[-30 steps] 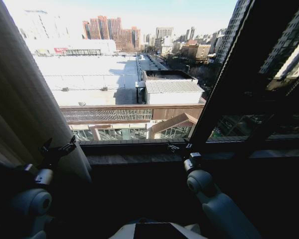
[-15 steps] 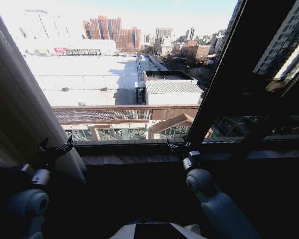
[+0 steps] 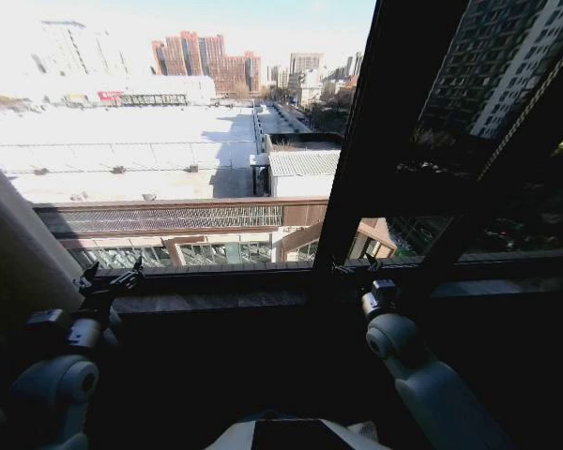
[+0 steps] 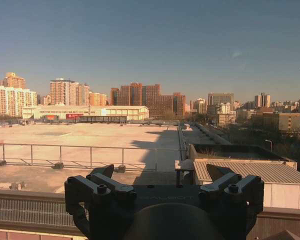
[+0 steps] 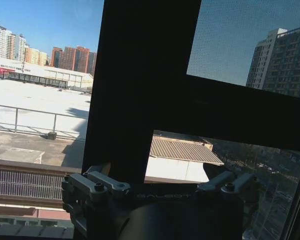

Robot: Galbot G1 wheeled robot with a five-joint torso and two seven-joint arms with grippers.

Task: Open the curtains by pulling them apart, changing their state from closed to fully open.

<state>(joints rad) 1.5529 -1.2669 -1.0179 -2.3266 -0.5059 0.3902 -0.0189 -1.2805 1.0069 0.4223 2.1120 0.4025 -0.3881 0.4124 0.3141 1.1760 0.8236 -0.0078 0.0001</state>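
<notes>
just outboard of the left gripper, whose fingers stand apart on nothing, the curtains hang bunched as a pale pleated fold, seemingly drawn aside to bare the window, while the right gripper, likewise spread, moves before the dark window frame.

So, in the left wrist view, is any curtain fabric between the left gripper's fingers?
No, the left gripper stands open and only rooftops show between its fingers.
</notes>
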